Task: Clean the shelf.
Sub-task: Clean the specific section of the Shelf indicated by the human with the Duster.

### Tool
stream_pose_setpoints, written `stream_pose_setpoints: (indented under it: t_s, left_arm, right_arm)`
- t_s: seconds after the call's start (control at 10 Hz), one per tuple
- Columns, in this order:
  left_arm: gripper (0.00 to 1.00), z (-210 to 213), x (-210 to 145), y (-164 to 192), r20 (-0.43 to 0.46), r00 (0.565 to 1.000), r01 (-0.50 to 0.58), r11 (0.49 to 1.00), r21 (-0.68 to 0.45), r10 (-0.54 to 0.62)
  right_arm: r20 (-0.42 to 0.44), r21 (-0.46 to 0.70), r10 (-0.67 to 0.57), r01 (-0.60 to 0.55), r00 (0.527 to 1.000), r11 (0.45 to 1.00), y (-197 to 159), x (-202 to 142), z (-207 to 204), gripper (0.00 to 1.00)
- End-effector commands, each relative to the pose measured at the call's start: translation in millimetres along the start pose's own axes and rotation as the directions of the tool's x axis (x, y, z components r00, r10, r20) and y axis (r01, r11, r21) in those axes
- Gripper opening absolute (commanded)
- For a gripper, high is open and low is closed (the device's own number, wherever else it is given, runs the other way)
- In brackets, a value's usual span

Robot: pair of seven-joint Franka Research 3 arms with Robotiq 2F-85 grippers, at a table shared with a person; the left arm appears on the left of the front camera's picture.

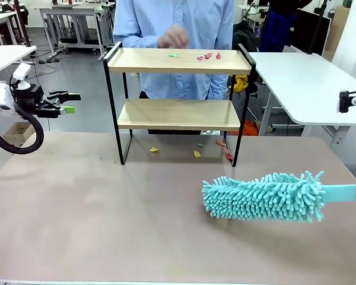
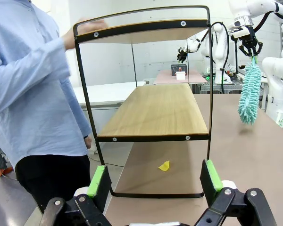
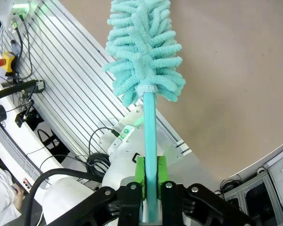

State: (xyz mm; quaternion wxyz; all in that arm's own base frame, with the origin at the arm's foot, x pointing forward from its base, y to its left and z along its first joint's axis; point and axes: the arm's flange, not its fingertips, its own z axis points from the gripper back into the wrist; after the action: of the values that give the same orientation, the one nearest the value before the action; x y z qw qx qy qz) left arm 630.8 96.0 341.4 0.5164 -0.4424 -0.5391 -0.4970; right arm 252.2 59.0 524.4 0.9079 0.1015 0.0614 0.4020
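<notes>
The shelf (image 1: 178, 114) stands at the upper centre of the front view, on the far part of the brown table (image 1: 107, 225), with its black frame feet on the table surface. In the left wrist view the shelf (image 2: 155, 110) sits at mid-frame, seen from one end. The left fingers (image 1: 69, 109) hover at the upper left of the front view, well apart from the shelf, and stand wide apart with nothing between them; in the left wrist view the left fingers (image 2: 100, 181) rise from the bottom edge and frame the lower board. The right fingers (image 3: 140, 172) are clamped on the pale blue handle of a turquoise duster (image 3: 144, 42). In the front view the duster (image 1: 264, 196) lies across the lower right, over the table and well apart from the shelf; contact between its pile and the table cannot be determined. A green scrap (image 1: 174, 55) and red scraps (image 1: 207, 56) lie on the top board. Yellow scraps (image 1: 154, 149) and a red scrap (image 1: 227, 155) lie on the table under the shelf. A person in a light blue shirt stands behind the shelf, with one blurred hand (image 1: 173, 38) above the top board.
</notes>
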Motion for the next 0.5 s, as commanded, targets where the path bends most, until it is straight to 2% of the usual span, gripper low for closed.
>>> stream_pose_setpoints:
  t_s: [0.0,0.4]
  left_arm:
    - [1.0,-1.1,3.5,-0.3,-0.006,1.0,0.005,1.0,0.0,-0.005]
    - [1.0,-1.1,3.5,-0.3,-0.006,1.0,0.005,1.0,0.0,-0.005]
  right_arm:
    - [0.012,-0.003,0.002,-0.002,1.0,1.0,1.6,-0.5,1.3,0.13]
    - [0.012,-0.003,0.002,-0.002,1.0,1.0,1.6,-0.5,1.3,0.13]
